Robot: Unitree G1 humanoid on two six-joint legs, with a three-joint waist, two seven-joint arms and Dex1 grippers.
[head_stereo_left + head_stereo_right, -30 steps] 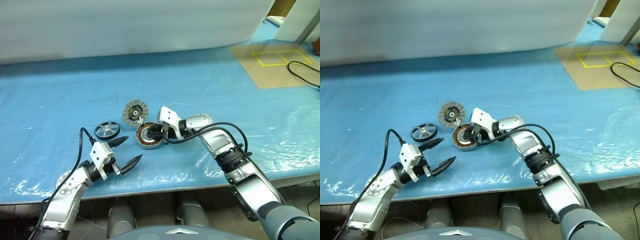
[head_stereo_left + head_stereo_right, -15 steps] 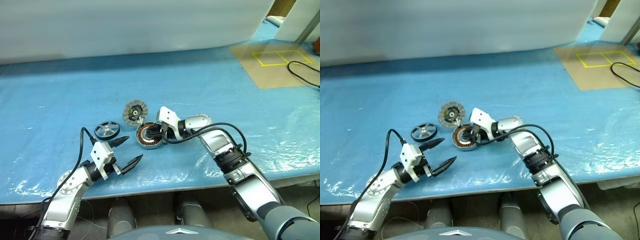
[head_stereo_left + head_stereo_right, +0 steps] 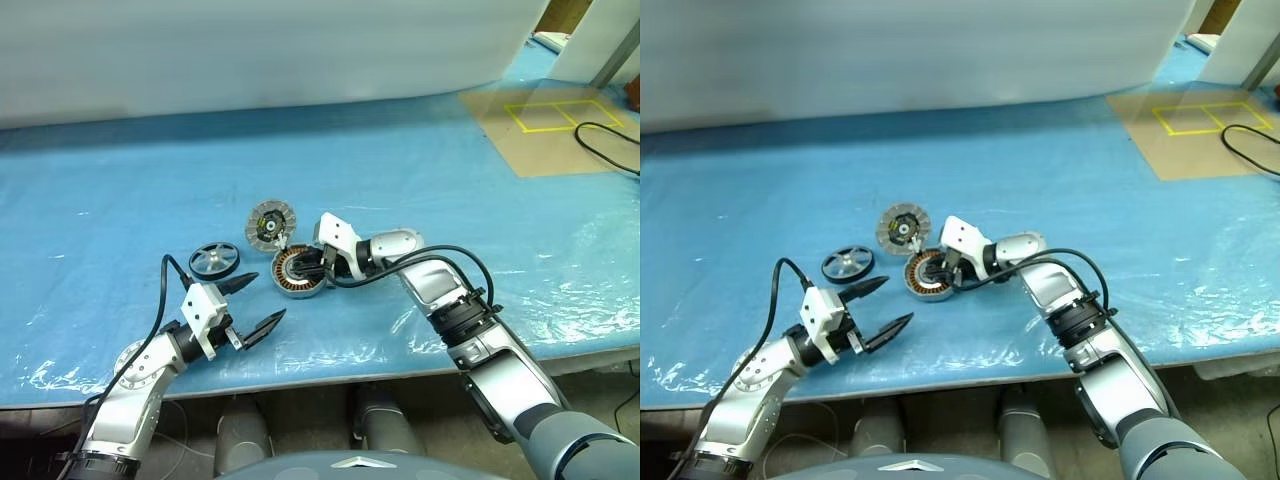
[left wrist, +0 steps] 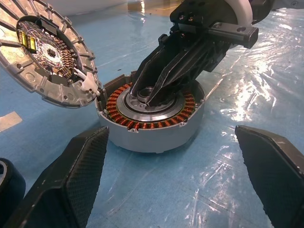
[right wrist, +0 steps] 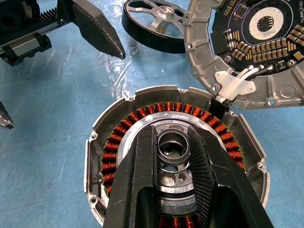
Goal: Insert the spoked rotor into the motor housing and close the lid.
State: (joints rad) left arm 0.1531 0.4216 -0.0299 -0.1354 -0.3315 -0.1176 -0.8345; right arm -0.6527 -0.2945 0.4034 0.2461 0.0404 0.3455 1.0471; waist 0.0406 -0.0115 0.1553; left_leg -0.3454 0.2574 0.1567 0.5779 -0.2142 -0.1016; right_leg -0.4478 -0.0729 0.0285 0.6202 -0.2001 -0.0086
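Note:
The motor housing, a silver ring with copper windings, lies flat on the blue sheet. My right gripper reaches into its middle, shut on the central hub of the housing. The lid leans against the housing's far rim, its ribbed face and green-yellow centre showing, with a white plug and wires joining the two. The spoked rotor lies flat to the left of the housing. My left gripper hovers open and empty just in front of the rotor, aimed at the housing.
A crinkled blue plastic sheet covers the table. A brown patch with yellow tape squares and a black cable lie at the far right. A white panel runs along the back. The table's front edge is just below my grippers.

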